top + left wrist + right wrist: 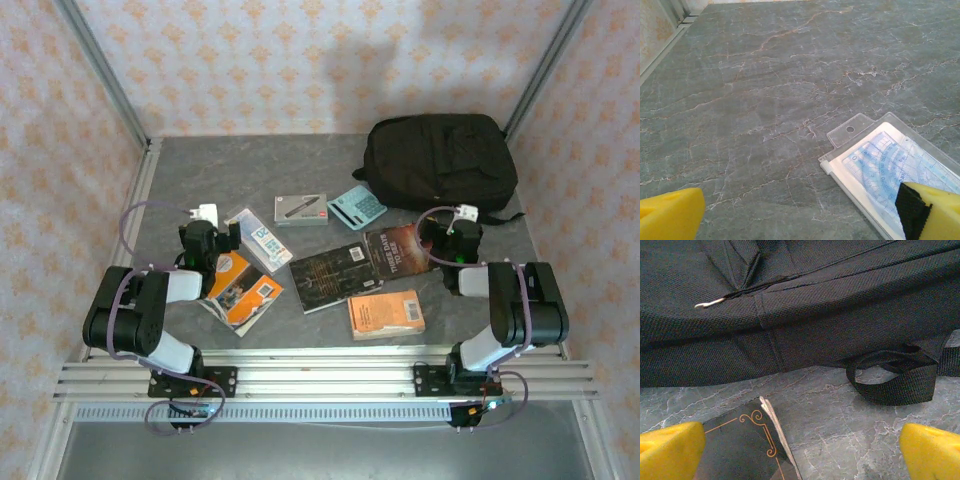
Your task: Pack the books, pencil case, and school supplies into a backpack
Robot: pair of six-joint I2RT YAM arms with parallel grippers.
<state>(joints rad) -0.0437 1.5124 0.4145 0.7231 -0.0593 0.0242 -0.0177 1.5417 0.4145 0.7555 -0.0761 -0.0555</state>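
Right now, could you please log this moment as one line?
left end effector: open, near packet | right end effector: open, facing backpack | books: on table

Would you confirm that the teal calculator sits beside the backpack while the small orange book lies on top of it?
No: the top external view shows the small orange book on the table, well short of the backpack; the rest holds.

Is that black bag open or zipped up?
Looks zipped: the backpack lies flat with no gaping mouth, and the zip seen up close runs closed. Its other zips cannot be told.
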